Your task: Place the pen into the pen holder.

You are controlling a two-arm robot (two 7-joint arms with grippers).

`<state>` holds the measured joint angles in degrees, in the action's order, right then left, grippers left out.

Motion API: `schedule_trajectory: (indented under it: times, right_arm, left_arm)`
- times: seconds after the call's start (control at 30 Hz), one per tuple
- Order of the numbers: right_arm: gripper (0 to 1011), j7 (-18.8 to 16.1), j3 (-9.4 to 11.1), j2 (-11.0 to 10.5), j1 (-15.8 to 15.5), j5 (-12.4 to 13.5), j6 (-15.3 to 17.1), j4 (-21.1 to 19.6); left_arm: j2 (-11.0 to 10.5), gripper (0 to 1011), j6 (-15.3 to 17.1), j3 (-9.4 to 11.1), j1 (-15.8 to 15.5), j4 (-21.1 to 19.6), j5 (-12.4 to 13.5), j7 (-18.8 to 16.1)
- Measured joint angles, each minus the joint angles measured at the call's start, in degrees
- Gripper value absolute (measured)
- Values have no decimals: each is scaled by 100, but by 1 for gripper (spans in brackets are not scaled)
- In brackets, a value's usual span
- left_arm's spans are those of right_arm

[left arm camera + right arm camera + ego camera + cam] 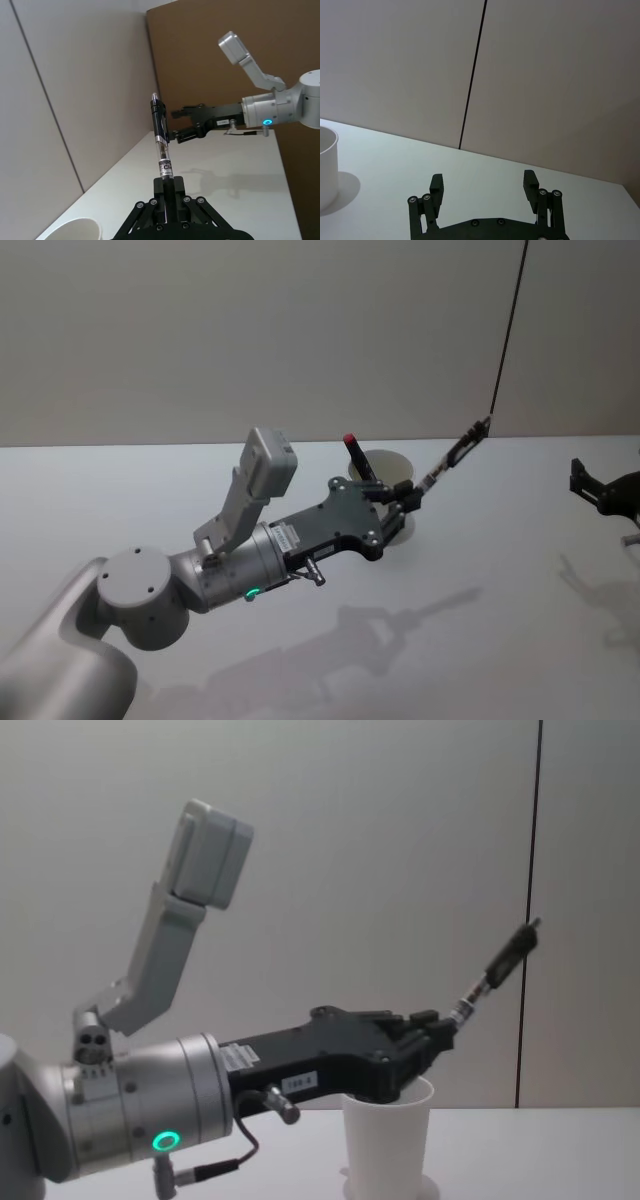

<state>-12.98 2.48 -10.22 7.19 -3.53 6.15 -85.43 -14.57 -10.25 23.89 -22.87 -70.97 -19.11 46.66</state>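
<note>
My left gripper [408,498] clamps the pen [455,455], tilted, just over the pen holder [385,1145]; my right gripper [484,181] sits spread open.

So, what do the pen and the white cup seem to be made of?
The pen, held in the left claw by the cup: probably plastic, glossy black top, clear barrel showing its insides. The cup: matte white, thin rim, likely paper, perhaps plastic.

Little legible appears anywhere. A small white sticker [300,1080] on the body of the left gripper [440,1030] carries a short dark number that can only roughly be read. A printed band [165,164] on the pen [160,137] shows letters that cannot be made out.
</note>
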Motion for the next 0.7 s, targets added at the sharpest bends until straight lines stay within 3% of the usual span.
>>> schedule_trajectory:
  times: [0.7]
  right_arm:
    - [1001,0,0,0,0,0,0,0]
  left_arm:
    - [192,124,-7,157,-272,442,-85,660]
